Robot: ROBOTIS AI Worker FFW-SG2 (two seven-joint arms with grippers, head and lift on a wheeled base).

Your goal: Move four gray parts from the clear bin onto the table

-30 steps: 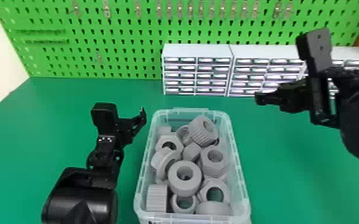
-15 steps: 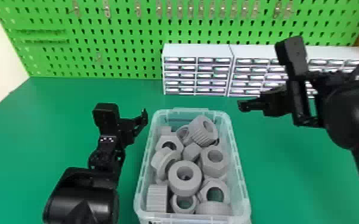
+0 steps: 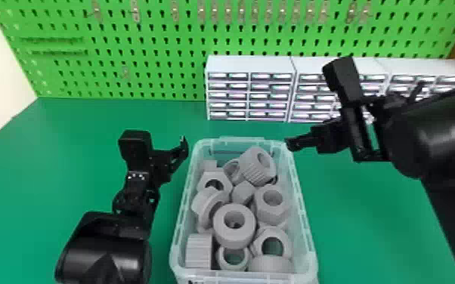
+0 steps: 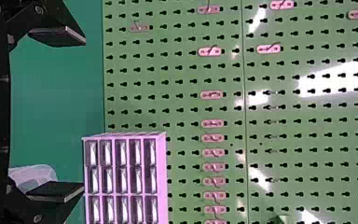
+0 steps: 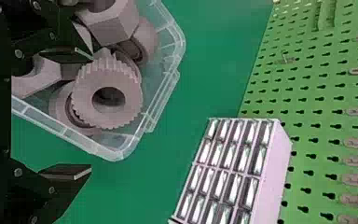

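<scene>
four gray parts to move, all four left to do

every gray part in sight lies in the clear bin [image 3: 305, 211], so the count looks like none of four done. the parts sit heaped together: a ribbed ring [image 3: 253, 170] near the far end, a smooth thick ring [image 3: 234, 238] on top nearer the middle, and nuts and other rings around them. all four moves to the green table [image 3: 362, 234] seem to be ahead, each one needing a pick, a carry over the rim and a release.

the right gripper [image 5: 91, 112] is beside the bin's far right corner, its fingers spread wide with nothing pinched between them. the ribbed ring is close to it and looks like the likely first pick, though that is a guess. it would call for the fingers to go over the rim and straddle the ring; they could knock the rim or snag a neighbouring part.

the left gripper [image 4: 84, 114] is by the bin's left side, also spread and holding nothing. behind the bin stand the small drawers [image 3: 251, 64], against the green pegboard [image 3: 143, 37].
</scene>
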